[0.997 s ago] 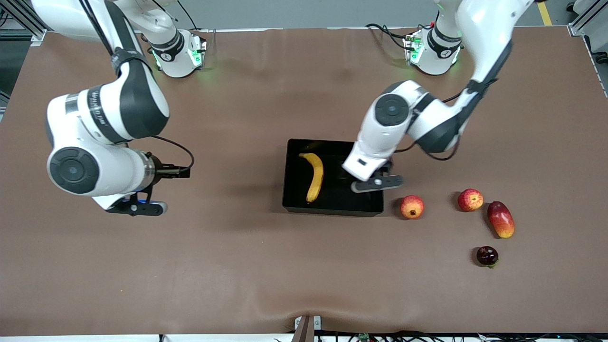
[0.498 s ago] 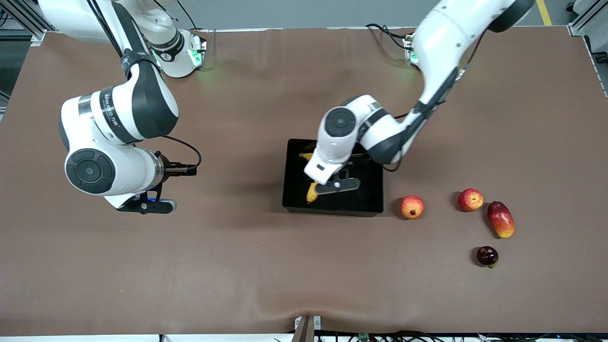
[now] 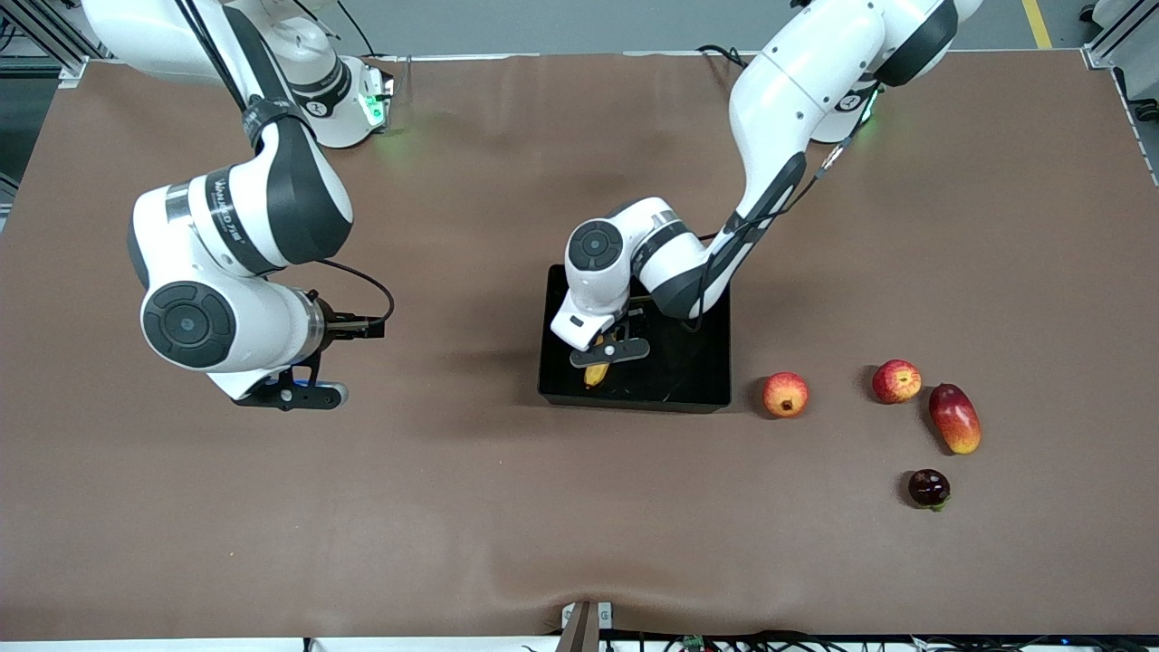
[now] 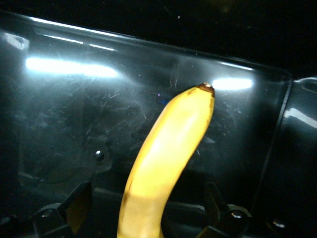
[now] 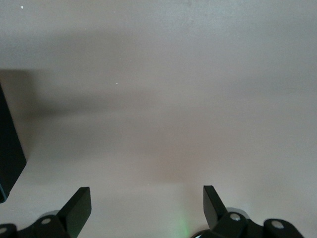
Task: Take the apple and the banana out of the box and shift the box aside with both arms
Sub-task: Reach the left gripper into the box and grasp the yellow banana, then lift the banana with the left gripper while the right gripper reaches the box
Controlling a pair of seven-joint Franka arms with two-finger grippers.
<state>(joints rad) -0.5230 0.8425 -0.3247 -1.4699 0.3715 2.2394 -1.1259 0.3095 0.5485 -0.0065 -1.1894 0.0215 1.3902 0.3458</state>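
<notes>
The yellow banana (image 3: 596,373) (image 4: 168,158) lies in the glossy black box (image 3: 693,367) (image 4: 74,124) at mid-table. My left gripper (image 3: 605,351) (image 4: 147,206) hangs low over the banana and is open. One finger stands on each side of the fruit, with a gap to both. The arm hides most of the banana in the front view. The red apple (image 3: 896,380) with yellow streaks sits on the table toward the left arm's end. My right gripper (image 3: 290,394) (image 5: 147,201) is open and empty over bare table toward the right arm's end. A corner of the box (image 5: 10,144) shows in the right wrist view.
A round orange-red fruit (image 3: 785,394) sits between the box and the apple. A red-yellow mango (image 3: 954,417) lies beside the apple. A dark purple fruit (image 3: 929,487) sits nearer the front camera. The brown table cover (image 3: 507,507) has a ripple at its front edge.
My left gripper has moved from the box's end nearest the apple, across the box, to over the banana. The right arm has drifted slightly toward the box. Both grippers stayed open.
</notes>
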